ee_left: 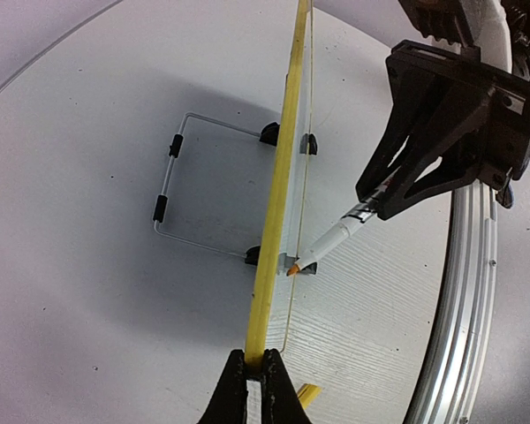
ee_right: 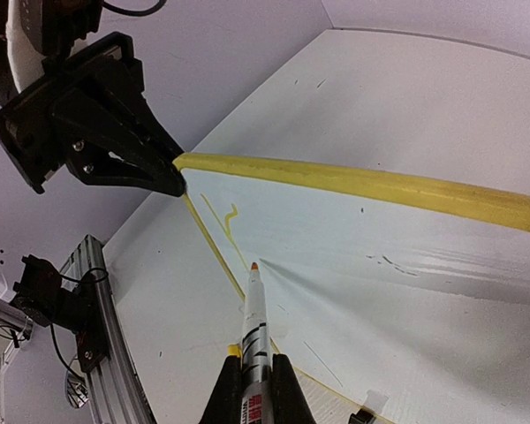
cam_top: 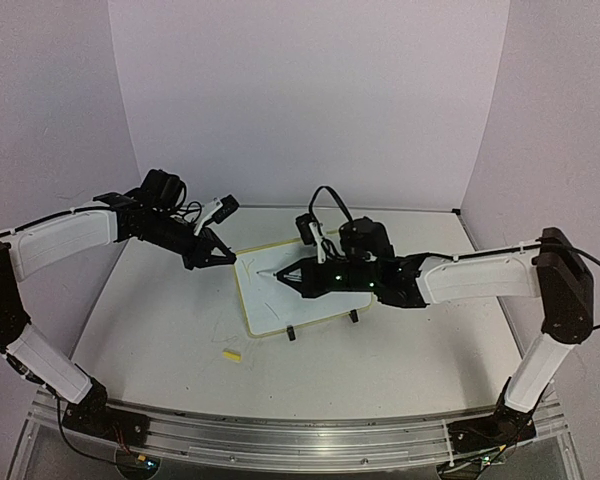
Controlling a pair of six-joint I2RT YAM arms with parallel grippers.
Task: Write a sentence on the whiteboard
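Where the left gripper [ee_left: 255, 369] closes, its two black fingers pinch tight on the pale-yellow rim of the whiteboard [cam_top: 280, 300] at the board's far-left corner, which the left wrist view shows edge-on. The right gripper [ee_right: 253, 362] is clamped on a white marker [ee_right: 254, 309] that runs out ahead between its fingers. The orange tip sits at the board's face or just off it; contact cannot be told. It lies close to the left rim and near the pinched corner, so there is little room on that side. Toward the board's right and near edges the white face lies open. Of the sentence [ee_right: 225, 219], only a short hooked yellow stroke shows, between the tip and the held corner.

The left arm reaches in from the board's left, its wrist angled down to the corner. The right arm comes from the board's right, stretched low across the face and pointing left.

Two black clip feet [cam_top: 291, 334] stand at the board's near edge, and a wire stand [ee_left: 172, 177] is behind it. The table [cam_top: 160, 330] stretches wide to the board's left. A small yellow cap [cam_top: 232, 354] lies near the near-left corner, apart from it.
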